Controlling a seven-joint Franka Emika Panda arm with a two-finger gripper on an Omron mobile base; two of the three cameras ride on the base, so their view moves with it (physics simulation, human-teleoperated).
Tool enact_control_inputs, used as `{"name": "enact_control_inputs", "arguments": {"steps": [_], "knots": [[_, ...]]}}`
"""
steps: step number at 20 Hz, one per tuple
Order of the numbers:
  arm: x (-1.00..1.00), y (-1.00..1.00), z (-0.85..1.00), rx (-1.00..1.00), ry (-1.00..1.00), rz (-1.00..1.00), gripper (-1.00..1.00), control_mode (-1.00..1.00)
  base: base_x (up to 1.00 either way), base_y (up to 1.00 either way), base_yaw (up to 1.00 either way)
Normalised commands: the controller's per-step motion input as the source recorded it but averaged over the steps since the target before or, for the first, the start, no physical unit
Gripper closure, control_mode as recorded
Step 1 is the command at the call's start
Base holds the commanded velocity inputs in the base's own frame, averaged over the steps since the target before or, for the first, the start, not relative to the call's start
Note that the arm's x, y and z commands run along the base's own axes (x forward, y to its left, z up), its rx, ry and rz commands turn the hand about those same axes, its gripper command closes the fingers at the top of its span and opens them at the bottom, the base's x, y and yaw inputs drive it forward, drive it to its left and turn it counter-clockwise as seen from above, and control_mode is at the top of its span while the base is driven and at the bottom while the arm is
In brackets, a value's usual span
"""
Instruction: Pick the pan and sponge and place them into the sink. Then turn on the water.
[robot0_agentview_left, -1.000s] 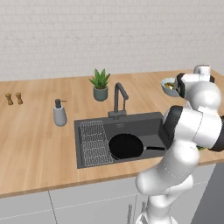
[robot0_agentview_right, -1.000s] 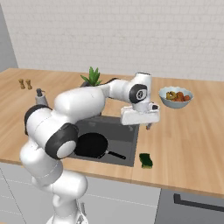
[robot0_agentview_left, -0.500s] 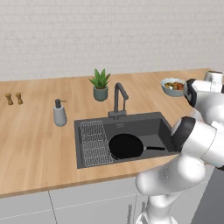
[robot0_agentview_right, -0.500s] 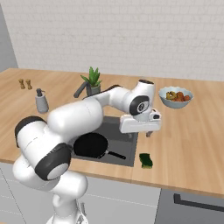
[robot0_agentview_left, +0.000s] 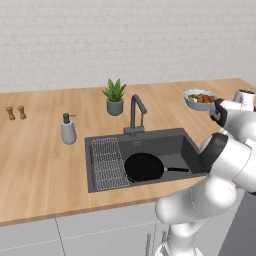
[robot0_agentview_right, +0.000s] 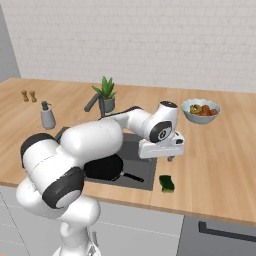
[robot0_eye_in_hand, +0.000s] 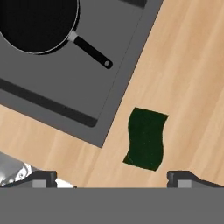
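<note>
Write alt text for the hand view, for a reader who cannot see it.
Looking down between open finger tips, a green-topped sponge lies on the wooden counter beside the dark sink. A black pan sits in the basin, its handle pointing toward the sponge's side.

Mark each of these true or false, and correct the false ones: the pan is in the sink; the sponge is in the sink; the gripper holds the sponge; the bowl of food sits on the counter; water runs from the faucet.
1. The round black frying pan lies in the dark grey recessed sink. True.
2. The green-topped rectangular sponge lies in the sink. False: it lies on the wooden counter, beside the basin's edge.
3. The gripper holds the sponge. False: its jaws stand open above the sponge, holding nothing.
4. The grey bowl of food sits on the counter. True.
5. Water runs from the dark gooseneck faucet. False: no water is visible.
</note>
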Motion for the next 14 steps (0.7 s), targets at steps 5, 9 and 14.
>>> {"name": "enact_control_inputs", "arguments": {"steps": [5, 9, 14], "knots": [[0.01, -0.39, -0.08, 0.00, 0.00, 0.00, -1.00, -1.00, 0.00, 0.00, 0.00], [0.00, -0.44, 0.00, 0.00, 0.00, 0.00, -1.00, -1.00, 0.00, 0.00, 0.00], [0.00, -0.09, -0.13, 0.00, 0.00, 0.00, -1.00, -1.00, 0.00, 0.00, 0.00]]}}
